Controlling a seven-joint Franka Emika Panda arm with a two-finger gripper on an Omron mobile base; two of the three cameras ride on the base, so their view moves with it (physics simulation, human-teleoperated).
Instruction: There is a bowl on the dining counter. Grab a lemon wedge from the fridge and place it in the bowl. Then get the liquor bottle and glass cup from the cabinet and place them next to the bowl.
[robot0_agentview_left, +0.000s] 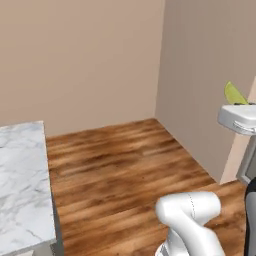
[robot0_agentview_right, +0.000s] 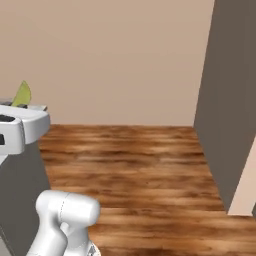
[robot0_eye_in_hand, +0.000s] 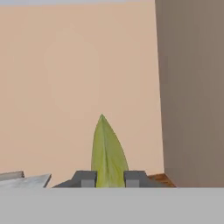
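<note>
Gripper (robot0_eye_in_hand: 109, 178) jaws clamped on the lemon wedge (robot0_eye_in_hand: 107, 151), which sticks up between the two fingertips (robot0_eye_in_hand: 85, 179). Wedge held high in the air above the wood floor (robot0_agentview_left: 125, 170), marble counter (robot0_agentview_left: 22, 185) corner low at left, beige walls behind.
</note>
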